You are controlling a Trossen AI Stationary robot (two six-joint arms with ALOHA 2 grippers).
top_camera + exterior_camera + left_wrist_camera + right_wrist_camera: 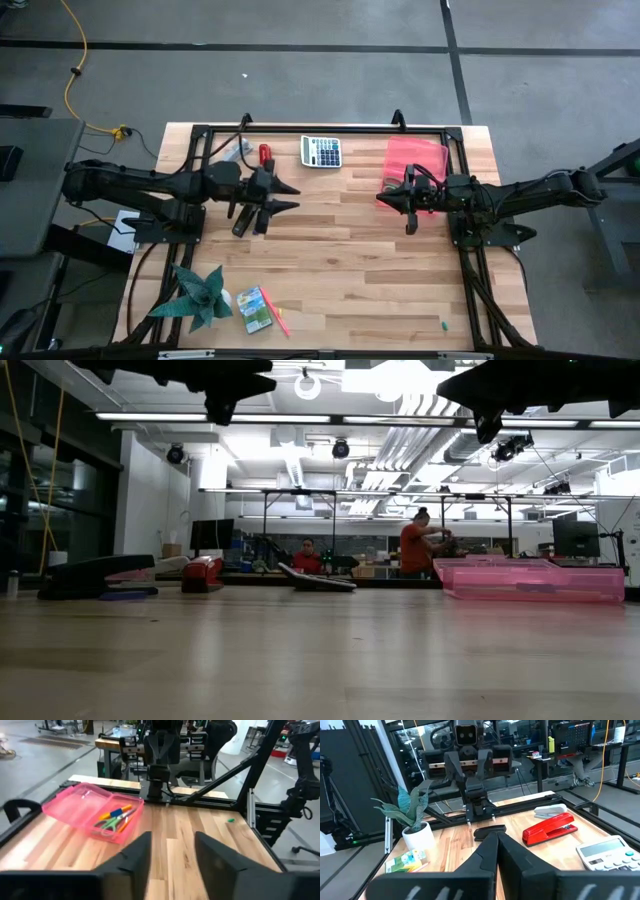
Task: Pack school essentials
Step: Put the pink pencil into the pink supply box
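Note:
A pink open case (pixel 418 158) lies at the far right of the table; the left wrist view shows green-handled scissors and coloured sticks (pixel 114 820) inside it. The green-yellow crayon box (pixel 255 308) and the orange pencil (pixel 281 319) lie near the front edge, left of centre. A tiny green piece (pixel 443 325) lies at the front right. My left gripper (pixel 288 197) is open and empty, high above the table's middle. My right gripper (pixel 385 195) is shut and empty, high up beside the case's near left corner.
A grey-white calculator (pixel 322 151), a red stapler (pixel 265 153) and a grey stapler (pixel 235 150) lie along the far edge. A black stapler (pixel 489 832) lies under the left arm. A potted plant (pixel 200 295) stands front left. People (pixel 413 545) are in the room behind.

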